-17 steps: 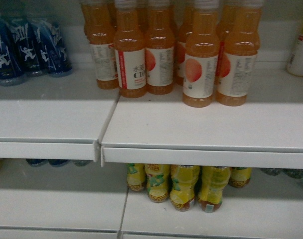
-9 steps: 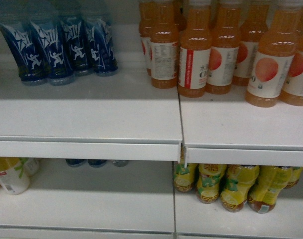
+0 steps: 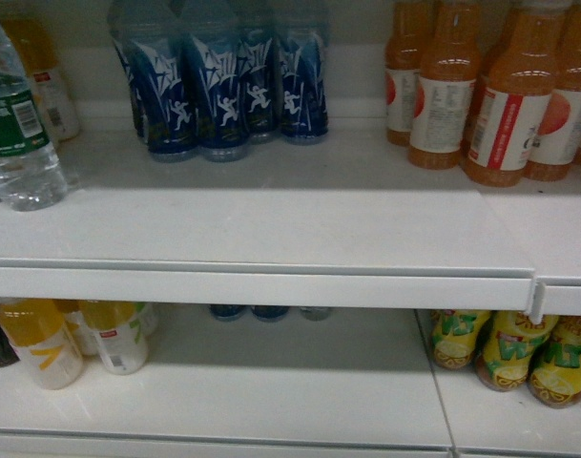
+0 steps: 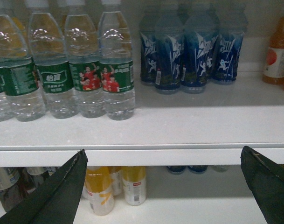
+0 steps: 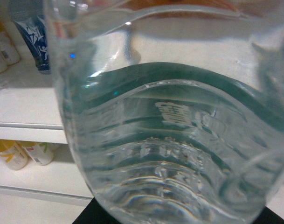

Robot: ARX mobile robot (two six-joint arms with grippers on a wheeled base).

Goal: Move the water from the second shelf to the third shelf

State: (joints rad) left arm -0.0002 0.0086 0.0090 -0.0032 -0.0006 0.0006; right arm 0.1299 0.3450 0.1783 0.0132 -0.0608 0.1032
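**Water in right tool, off the shelf; placement is blind on that side**

- Right tool (image 5: 90, 217): only a dark edge shows at 6 o'clock in its own view. The water (image 5: 169, 140) fills the middle and right of the frame and rests on no shelf, so I read it as clamped. Fingers are hidden.
- Left tool (image 4: 162, 150): spread wide, empty, level with the lip of the shelf (image 4: 142, 156).
- Other water bottles (image 4: 62, 70) stand in a row at 10 o'clock in the left wrist view. Head view catches one at 9 o'clock.
- Blue bottles (image 3: 223, 86) at 12 o'clock in the head view, orange bottles (image 3: 481, 95) at 2.
- Lower shelf (image 3: 300, 382): bare strip in the middle, yellow bottles (image 3: 500, 348) at 4 o'clock, capped yellow ones (image 3: 42, 343) at 8.

Risks:
- Can't tell which level counts as third, so a wrong-level drop is possible.
- Right wrist view is blocked by the bottle. Neither arm shows in the head view, so alignment has little to go on.
- Headroom under the lip looks tight; the cap could catch it and twist the bottle in the grip.
- The ribbed plastic may squash or slip.
- Drifting to either side would topple the neighbours.
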